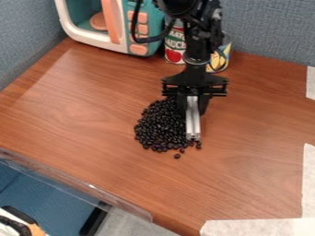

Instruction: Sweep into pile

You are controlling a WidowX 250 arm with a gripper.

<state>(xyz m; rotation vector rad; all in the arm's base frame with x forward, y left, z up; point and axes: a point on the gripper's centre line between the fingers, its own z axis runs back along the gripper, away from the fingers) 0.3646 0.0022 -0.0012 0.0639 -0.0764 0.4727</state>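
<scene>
Black beans [159, 126] heaped just L of ctr of frame, on wood tabletop [246, 184]; main pile fairly compact, w/ a few strays at its lower edge — one bean [177, 156] apart below, a couple more near the tip of the bar. Gripper [192, 107] at upper ctr, pointing down; fingers [203, 105] closed in around upper end of silver metal bar [193, 122], parted only by approx the bar's width; nothing else in grasp. Bar hanging along R side of pile, seemingly touching it.

Handling, by judgement: beans light, hard, smooth; likely to roll & scatter if hit fast; no single body to grab, so no pinching — better to push as a loose mass w/ the long side of the bar, low & slow; strays to be nudged in from outside, toward pile ctr. Bar stiff, prob. light, poss. slippery in the grip; best held high, as now, w/ free length left for sweeping; risk of twist if loaded at far tip; too much down-pressure apt to scrape wood or trap beans underneath. Toward lower L, clear rail [83, 185]; well short of it, pref., for any stroke.
</scene>
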